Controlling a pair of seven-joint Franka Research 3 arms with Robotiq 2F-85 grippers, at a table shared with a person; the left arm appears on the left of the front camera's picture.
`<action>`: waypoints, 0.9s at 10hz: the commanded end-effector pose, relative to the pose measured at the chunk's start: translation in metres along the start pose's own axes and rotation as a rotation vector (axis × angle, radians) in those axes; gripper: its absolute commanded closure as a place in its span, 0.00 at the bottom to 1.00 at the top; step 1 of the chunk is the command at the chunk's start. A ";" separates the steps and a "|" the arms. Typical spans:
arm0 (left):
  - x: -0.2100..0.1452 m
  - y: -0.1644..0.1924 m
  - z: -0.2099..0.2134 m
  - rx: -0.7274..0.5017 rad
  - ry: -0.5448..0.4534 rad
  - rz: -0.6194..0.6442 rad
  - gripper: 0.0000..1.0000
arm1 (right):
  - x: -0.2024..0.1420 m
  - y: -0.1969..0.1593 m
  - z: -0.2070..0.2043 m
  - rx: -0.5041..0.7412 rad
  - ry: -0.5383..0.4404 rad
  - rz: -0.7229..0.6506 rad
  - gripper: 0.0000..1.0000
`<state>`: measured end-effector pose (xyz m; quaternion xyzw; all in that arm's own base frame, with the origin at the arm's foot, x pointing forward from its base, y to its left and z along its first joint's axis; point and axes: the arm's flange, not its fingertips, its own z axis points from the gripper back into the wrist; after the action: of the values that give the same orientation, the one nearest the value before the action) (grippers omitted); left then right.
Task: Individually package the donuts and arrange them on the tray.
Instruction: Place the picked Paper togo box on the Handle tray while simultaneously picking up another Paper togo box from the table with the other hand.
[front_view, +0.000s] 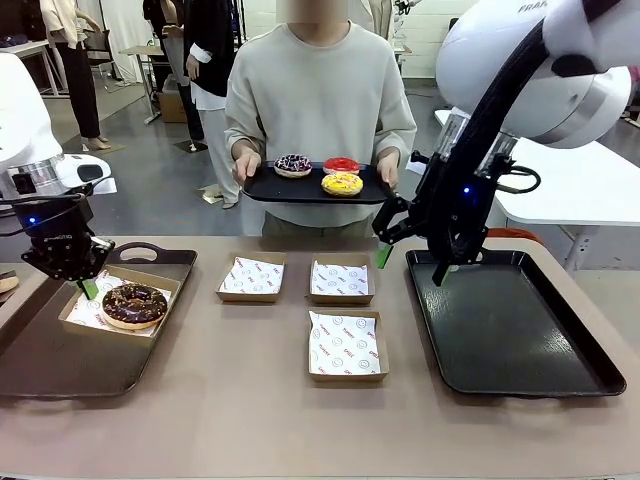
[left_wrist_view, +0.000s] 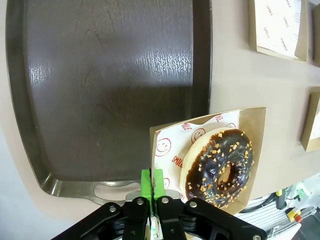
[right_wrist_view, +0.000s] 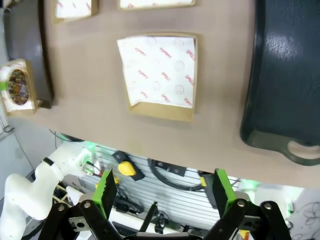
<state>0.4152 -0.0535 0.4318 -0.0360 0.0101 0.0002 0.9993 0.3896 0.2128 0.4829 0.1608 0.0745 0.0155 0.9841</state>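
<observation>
Nearest you on the surface (front_view: 230, 430) sits a brown tray (front_view: 40, 370); over it your left pincer (front_view: 88, 288) is clamped on the rim of a box (front_view: 150, 277) carrying the chocolate donut (front_view: 134, 304). Your right pincer (front_view: 412, 262) hangs spread apart to the left of the black tray (front_view: 520, 340); the person (front_view: 320, 90) holds a third tray (front_view: 265, 188) with three donuts (front_view: 342, 184).

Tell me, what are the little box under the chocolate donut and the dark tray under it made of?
Box: seemingly brown cardboard, matte, folded walls, lined with thin printed white paper. Tray: likely dark plastic, semi-glossy; blurred light streaks on its textured floor.
</observation>
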 end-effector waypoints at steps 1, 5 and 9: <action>-0.001 0.006 -0.013 0.059 -0.028 -0.015 0.99 | 0.007 0.020 -0.030 -0.172 -0.067 -0.011 0.00; -0.019 0.009 -0.044 0.132 -0.114 -0.020 0.99 | 0.022 0.026 -0.087 -0.253 -0.162 -0.019 0.00; -0.022 0.014 -0.062 0.098 -0.146 0.012 0.99 | 0.025 0.015 -0.124 -0.241 -0.169 -0.019 0.00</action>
<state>0.4003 -0.0449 0.3766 0.0131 -0.0530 -0.0050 0.9985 0.3991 0.2620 0.3768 0.0434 0.0005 0.0035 0.9991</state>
